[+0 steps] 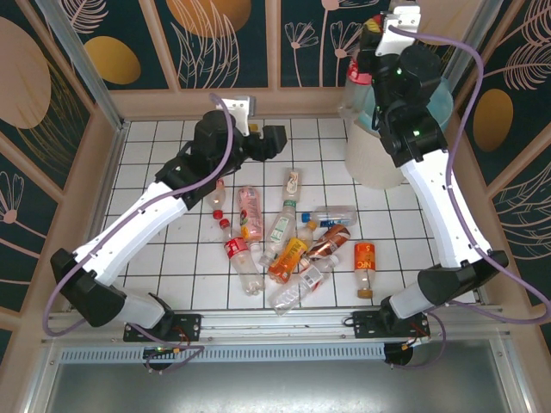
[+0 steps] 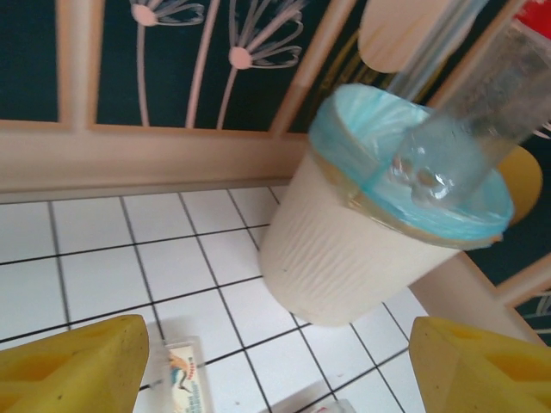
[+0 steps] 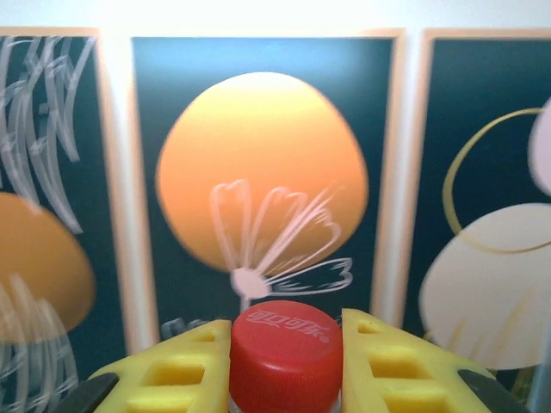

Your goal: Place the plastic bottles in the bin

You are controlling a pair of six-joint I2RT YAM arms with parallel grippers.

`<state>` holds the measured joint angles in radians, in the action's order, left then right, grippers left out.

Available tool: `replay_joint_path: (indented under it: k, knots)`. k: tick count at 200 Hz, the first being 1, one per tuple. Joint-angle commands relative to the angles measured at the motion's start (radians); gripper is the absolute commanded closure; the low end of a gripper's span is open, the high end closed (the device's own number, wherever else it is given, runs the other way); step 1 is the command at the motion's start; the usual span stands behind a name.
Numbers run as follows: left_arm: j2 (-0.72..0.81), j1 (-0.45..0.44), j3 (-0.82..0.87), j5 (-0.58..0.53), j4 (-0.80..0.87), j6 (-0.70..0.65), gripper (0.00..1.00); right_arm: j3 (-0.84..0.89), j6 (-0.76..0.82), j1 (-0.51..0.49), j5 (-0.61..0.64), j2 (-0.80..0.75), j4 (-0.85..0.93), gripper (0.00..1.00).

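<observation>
Your right end effector (image 3: 286, 348) is clamping a clear bottle (image 2: 469, 120) at the neck, just under its red cap (image 3: 286, 337). The yellow fingers (image 3: 181, 374) are pressing in on both sides of it. In the top view that bottle is hanging from the raised arm at the far right. In the left wrist view its base is sitting over the mouth of the bin (image 1: 379, 163), close to the rim. I can't tell whether it is touching the blue-green liner (image 2: 344, 129).

The bin is standing upright in the far right corner of the white tiled surface (image 1: 400, 232).

Your left end effector (image 2: 275, 366) is hovering over the far middle of the surface and pointing toward the bin. Its fingers (image 2: 77, 366) are standing wide apart with nothing between them. A picture-labelled bottle (image 2: 185, 383) is lying on the tiles just below it.

The other plastic bottles (image 1: 288, 245) are lying on their sides in a loose cluster at the centre of the surface, between the two arms. All of them are outside the bin. An orange-labelled bottle (image 1: 365, 258) is lying a little apart on the cluster's right. A pink-labelled bottle (image 1: 250, 206) is lying on its left side, near your left arm.
</observation>
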<state>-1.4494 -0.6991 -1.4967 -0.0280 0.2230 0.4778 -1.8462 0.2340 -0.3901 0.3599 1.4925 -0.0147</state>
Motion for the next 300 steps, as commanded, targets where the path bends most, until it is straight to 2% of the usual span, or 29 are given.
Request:
replay_joint_path:
  k: [1, 40, 73, 106, 148, 204, 216, 232, 263, 280, 300]
  knots:
    - [-0.020, -0.010, -0.048, 0.062, -0.060, -0.023, 0.20, 0.130, 0.152, 0.041, 0.085, -0.044, -0.331, 1.00]
    - [-0.034, -0.010, -0.027, 0.062, -0.064, -0.025, 0.20, 0.241, 0.225, 0.071, 0.135, -0.026, -0.488, 1.00]
    - [-0.021, -0.011, 0.009, 0.044, -0.075, -0.018, 0.20, 0.229, 0.254, 0.077, 0.163, 0.011, -0.499, 1.00]
    - [-0.010, -0.011, 0.045, 0.025, -0.088, -0.006, 0.19, 0.248, 0.274, 0.082, 0.193, 0.029, -0.487, 1.00]
    - [-0.016, -0.010, 0.072, 0.022, -0.080, 0.007, 0.19, 0.363, 0.280, 0.092, 0.222, -0.004, -0.481, 1.00]
    - [-0.031, -0.010, 0.089, -0.001, -0.036, 0.010, 0.17, 0.398, 0.154, 0.158, 0.221, -0.017, -0.303, 0.99]
    - [-0.038, -0.011, 0.085, -0.001, -0.027, 0.014, 0.17, 0.396, 0.130, 0.166, 0.214, -0.021, -0.270, 0.94]
    - [-0.042, -0.011, 0.083, 0.005, -0.027, 0.019, 0.17, 0.387, 0.098, 0.179, 0.201, -0.026, -0.228, 0.81]
    - [-0.040, -0.010, 0.077, 0.005, -0.022, 0.022, 0.17, 0.372, 0.042, 0.209, 0.157, -0.038, -0.165, 0.77]
    - [-0.037, -0.010, 0.079, 0.001, -0.020, 0.026, 0.17, 0.351, 0.012, 0.223, 0.142, -0.032, -0.120, 0.54]
    - [-0.033, -0.011, 0.085, -0.006, -0.022, 0.034, 0.17, 0.348, 0.006, 0.224, 0.136, -0.039, -0.110, 0.52]
